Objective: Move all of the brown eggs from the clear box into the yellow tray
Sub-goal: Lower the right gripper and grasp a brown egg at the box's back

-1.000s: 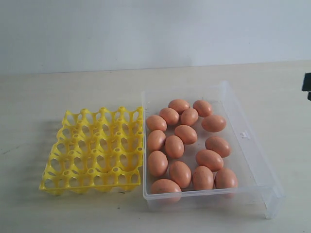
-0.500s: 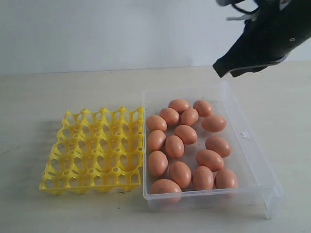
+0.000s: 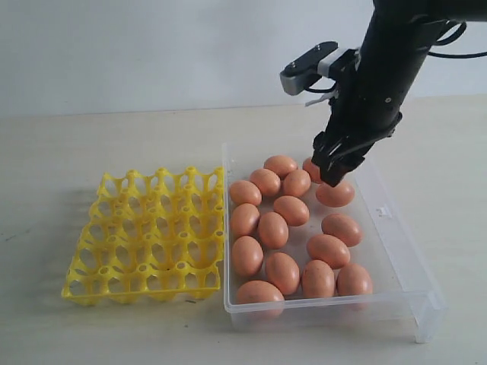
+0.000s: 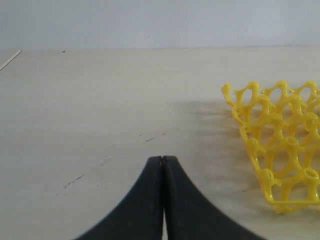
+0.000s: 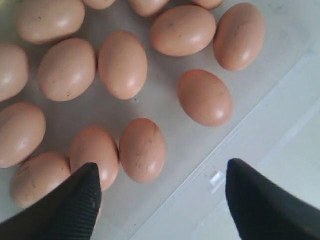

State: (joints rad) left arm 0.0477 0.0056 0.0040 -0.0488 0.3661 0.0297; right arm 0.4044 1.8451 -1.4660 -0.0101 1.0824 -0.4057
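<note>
Several brown eggs lie loose in the clear box, right of the yellow tray, whose cups hold nothing. My right gripper hangs open over the box's far right corner and partly hides one egg. In the right wrist view the right gripper is spread wide just above the eggs. One egg lies near the ribbed finger, and nothing is held. My left gripper is shut on nothing above bare table, with the tray's corner off to one side.
The box's clasp tab sits on its right wall, and the tab shows between my right fingers. The pale table runs back to a white wall. My left arm is outside the exterior view.
My right arm has swung in from the upper right and dropped over the box's far right eggs. The eggs, box and tray have not moved.
</note>
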